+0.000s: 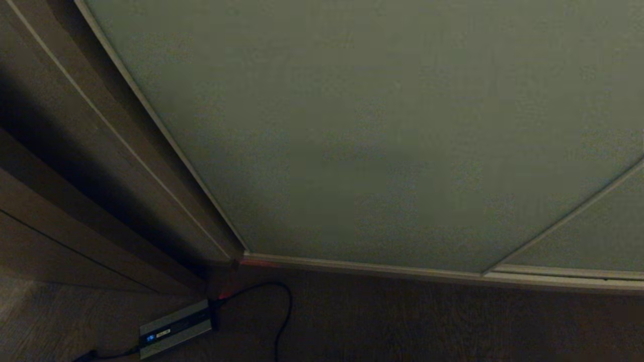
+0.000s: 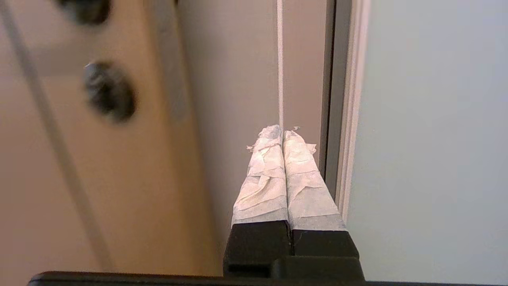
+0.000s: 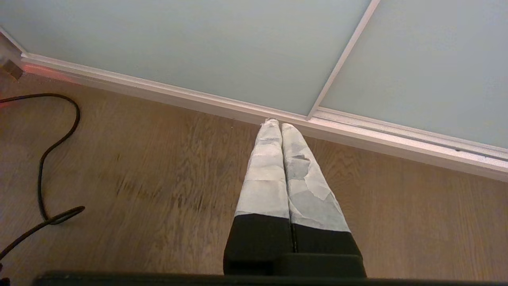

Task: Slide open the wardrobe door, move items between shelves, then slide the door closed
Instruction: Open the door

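The sliding wardrobe door (image 1: 382,136) is a flat grey-green panel with a slim pale frame, and it fills most of the head view. It stands closed, so the items and the shelves are hidden behind it. Neither arm shows in the head view. In the left wrist view my left gripper (image 2: 282,133) is shut and empty, raised in front of the brown side panel (image 2: 238,79), just beside the door's (image 2: 432,139) pale frame edge (image 2: 351,119). In the right wrist view my right gripper (image 3: 276,124) is shut, empty, pointing down at the floor near the door's (image 3: 190,43) bottom rail.
The brown wood-grain side panel (image 1: 100,166) stands left of the door. On the wooden floor (image 1: 427,327) lie a small grey box with a lit display (image 1: 173,328) and a black cable (image 1: 282,311). The cable (image 3: 51,151) also loops across the floor left of my right gripper.
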Available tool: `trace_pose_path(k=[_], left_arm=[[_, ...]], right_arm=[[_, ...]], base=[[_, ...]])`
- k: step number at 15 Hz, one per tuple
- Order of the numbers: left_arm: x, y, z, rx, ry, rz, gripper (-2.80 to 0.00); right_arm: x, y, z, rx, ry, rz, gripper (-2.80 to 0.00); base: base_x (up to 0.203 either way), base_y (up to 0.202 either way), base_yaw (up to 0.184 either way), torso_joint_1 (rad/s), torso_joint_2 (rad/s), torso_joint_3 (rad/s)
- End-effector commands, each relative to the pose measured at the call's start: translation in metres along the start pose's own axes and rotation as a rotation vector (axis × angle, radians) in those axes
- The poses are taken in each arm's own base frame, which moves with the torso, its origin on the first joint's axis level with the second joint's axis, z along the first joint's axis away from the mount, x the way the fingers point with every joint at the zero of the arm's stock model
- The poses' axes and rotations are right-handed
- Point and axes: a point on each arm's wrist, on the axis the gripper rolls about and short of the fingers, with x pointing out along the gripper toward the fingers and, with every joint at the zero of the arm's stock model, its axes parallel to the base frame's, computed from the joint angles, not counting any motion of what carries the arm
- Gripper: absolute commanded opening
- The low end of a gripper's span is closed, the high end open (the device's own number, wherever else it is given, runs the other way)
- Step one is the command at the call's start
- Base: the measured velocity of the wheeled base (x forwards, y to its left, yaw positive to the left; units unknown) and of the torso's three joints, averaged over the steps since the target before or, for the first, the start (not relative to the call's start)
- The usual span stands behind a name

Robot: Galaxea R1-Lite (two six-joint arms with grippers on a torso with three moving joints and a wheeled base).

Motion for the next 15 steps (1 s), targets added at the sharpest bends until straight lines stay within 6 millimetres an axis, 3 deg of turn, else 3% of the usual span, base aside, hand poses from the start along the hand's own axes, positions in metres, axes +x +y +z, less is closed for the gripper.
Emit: trace_pose_path(k=[1, 8, 15], left_arm=[[0.044, -0.012, -0.031, -0.028, 0.059, -0.008, -2.80], [0.096, -0.026, -0.045, -0.110, 0.085, -0.107, -2.80], [0.116, -0.034, -0.065, -0.141, 0.122, -0.156, -2.80]], right_arm=[[0.000, 0.000, 0.000, -0.001, 0.001, 0.001, -2.80], [0.000, 0.000, 0.000, -0.001, 0.001, 0.001, -2.80], [0.000, 0.000, 0.000, -0.001, 0.001, 0.001, -2.80]], base=[[0.000, 0.000, 0.000, 0.000, 0.00, 0.000], [0.000, 0.000, 0.000, 0.000, 0.00, 0.000], [0.000, 0.000, 0.000, 0.000, 0.00, 0.000]])
